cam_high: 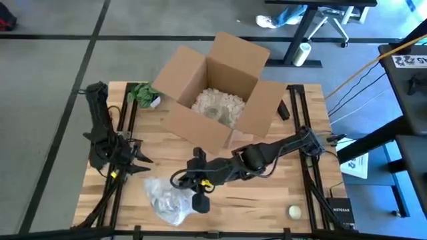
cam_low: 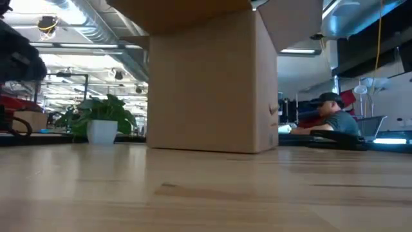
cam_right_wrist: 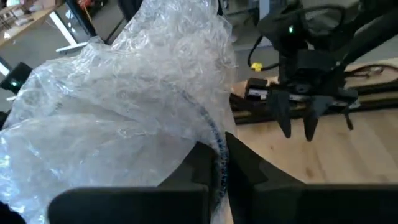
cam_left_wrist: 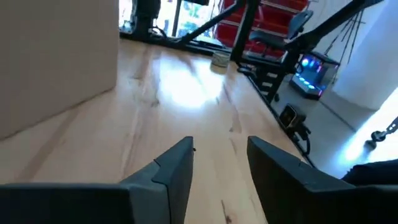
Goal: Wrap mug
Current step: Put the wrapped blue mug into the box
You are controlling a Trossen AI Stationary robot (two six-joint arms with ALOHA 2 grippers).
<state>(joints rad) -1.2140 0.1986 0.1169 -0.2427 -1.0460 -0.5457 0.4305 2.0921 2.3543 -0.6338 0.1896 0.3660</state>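
Observation:
A crumpled bundle of clear bubble wrap (cam_high: pixel 165 200) (cam_right_wrist: pixel 124 106) is held above the table near its front edge, left of centre. A dark curved line (cam_right_wrist: pixel 208 124) shows through the wrap; the mug itself is hidden. My right gripper (cam_high: pixel 179 180) (cam_right_wrist: pixel 219 148) reaches across from the table's right and is shut on the wrap. My left gripper (cam_high: pixel 145 160) (cam_left_wrist: pixel 221 155) hovers open at the table's left, holding nothing; the right wrist view shows it beyond the bundle (cam_right_wrist: pixel 297 118). My right gripper pinches an edge of the bubble wrap (cam_right_wrist: pixel 214 140) between its two fingers, where the dark curved line runs down into them. The fingers come roughly level from the table's right. One layer or several, I cannot tell. The bundle bulges beyond the fingers.
An open cardboard box (cam_high: pixel 217 93) (cam_low: pixel 206 84) holding pale packing fill stands at the back centre. A small potted plant (cam_high: pixel 141 95) (cam_low: pixel 102 122) sits at the back left. A small pale roll (cam_high: pixel 294 211) lies at the front right.

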